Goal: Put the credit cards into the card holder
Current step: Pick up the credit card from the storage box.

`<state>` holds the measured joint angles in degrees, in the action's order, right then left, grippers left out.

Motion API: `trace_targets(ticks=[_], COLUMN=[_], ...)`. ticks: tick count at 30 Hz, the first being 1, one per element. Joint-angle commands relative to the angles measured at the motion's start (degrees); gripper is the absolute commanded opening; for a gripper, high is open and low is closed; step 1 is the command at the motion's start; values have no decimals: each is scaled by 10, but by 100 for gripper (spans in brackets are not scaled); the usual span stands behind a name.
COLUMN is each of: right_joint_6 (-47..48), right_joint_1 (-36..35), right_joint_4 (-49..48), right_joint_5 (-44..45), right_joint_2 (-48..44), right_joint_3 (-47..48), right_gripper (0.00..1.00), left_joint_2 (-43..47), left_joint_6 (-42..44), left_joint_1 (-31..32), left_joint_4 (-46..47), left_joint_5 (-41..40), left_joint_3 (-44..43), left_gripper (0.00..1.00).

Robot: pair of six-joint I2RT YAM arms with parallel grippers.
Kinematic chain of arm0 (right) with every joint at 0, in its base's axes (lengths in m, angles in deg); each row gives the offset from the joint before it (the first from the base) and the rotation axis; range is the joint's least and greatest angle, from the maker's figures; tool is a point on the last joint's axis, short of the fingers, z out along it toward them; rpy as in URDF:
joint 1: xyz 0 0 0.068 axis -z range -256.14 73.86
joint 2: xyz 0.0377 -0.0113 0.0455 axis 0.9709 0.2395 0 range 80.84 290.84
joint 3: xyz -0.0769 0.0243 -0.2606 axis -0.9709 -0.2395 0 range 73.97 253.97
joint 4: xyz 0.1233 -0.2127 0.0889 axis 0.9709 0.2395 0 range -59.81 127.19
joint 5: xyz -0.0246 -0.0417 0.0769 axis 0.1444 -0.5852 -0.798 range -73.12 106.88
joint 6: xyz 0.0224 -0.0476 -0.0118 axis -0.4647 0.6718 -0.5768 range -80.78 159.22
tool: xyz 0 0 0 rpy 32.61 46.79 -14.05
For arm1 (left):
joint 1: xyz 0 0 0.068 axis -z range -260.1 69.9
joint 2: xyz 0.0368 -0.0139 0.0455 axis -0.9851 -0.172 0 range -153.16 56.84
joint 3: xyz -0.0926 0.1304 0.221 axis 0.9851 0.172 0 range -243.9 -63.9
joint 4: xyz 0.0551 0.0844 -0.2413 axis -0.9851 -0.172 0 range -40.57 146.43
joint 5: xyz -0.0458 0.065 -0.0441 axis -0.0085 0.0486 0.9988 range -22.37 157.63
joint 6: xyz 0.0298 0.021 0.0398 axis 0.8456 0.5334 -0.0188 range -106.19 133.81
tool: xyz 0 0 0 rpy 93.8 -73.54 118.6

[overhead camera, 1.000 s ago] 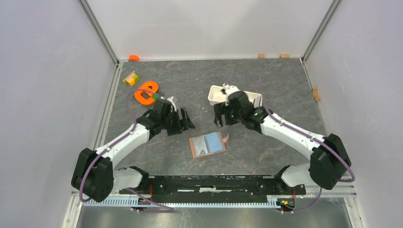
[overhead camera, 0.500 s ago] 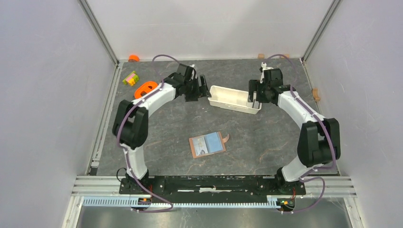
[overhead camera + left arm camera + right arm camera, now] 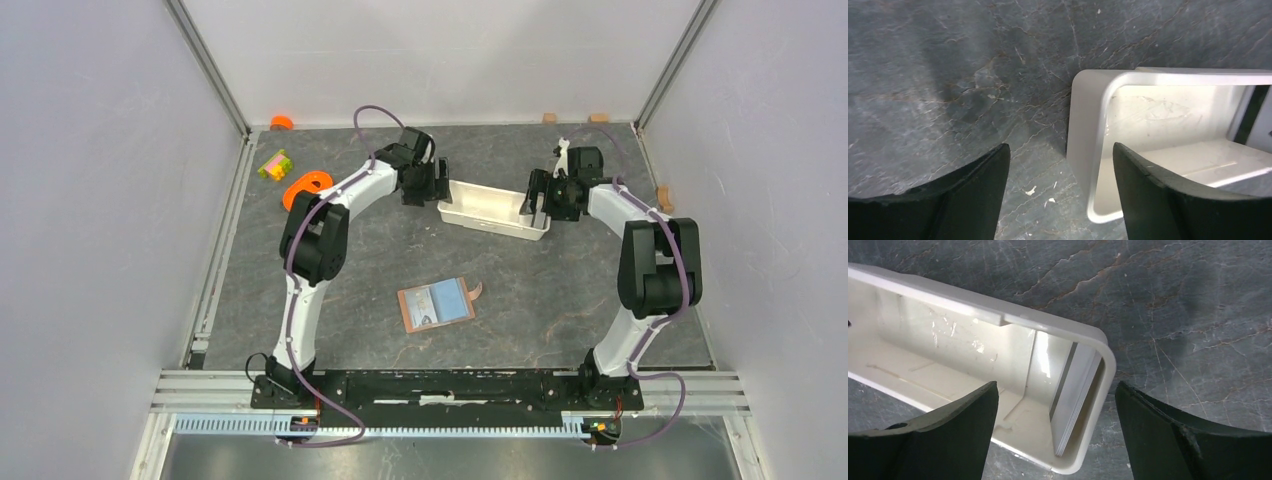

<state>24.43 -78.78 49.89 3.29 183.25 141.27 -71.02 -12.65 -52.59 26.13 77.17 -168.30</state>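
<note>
The brown card holder [image 3: 436,304] lies open on the table's middle with a pale blue-grey card showing in it; its snap flap [image 3: 476,291] points right. A stack of credit cards [image 3: 1075,400] stands on edge inside the right end of the long white tray [image 3: 493,209]. My right gripper [image 3: 537,198] is open, and in the right wrist view [image 3: 1056,386] it straddles that tray end [image 3: 1098,340] and the cards. My left gripper [image 3: 432,184] is open at the tray's left end; in the left wrist view [image 3: 1062,146] the tray's end wall [image 3: 1083,130] lies between its fingers.
An orange ring-shaped piece [image 3: 308,187], a yellow-green toy block [image 3: 273,164] and an orange cap [image 3: 282,122] lie at the back left. Small wooden blocks [image 3: 549,117] sit along the back wall and one [image 3: 665,198] by the right wall.
Both arms have swung from near the table's middle to the back. The left gripper now stands at the tray's left end, the right gripper at its right end. The card holder has not moved.
</note>
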Motion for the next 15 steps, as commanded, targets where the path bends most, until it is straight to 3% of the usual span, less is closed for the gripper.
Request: trace_targets(ticks=[1,9,15], right_joint_6=[-19,-1,10], right_joint_1=[17,23,48], right_joint_4=[-31,0,17], right_joint_5=[-9,59,86], right_joint_2=[18,21,16], right_joint_3=[9,8,1], right_gripper=[90,86,83], left_joint_2=[-37,-40,-35], left_joint_6=[54,48,46], left_joint_1=[17,18,19], left_joint_4=[-38,-46,-45], left_joint_5=[-30,-76,-78], left_joint_3=[-60,-49,-47], left_gripper=[78,47,38])
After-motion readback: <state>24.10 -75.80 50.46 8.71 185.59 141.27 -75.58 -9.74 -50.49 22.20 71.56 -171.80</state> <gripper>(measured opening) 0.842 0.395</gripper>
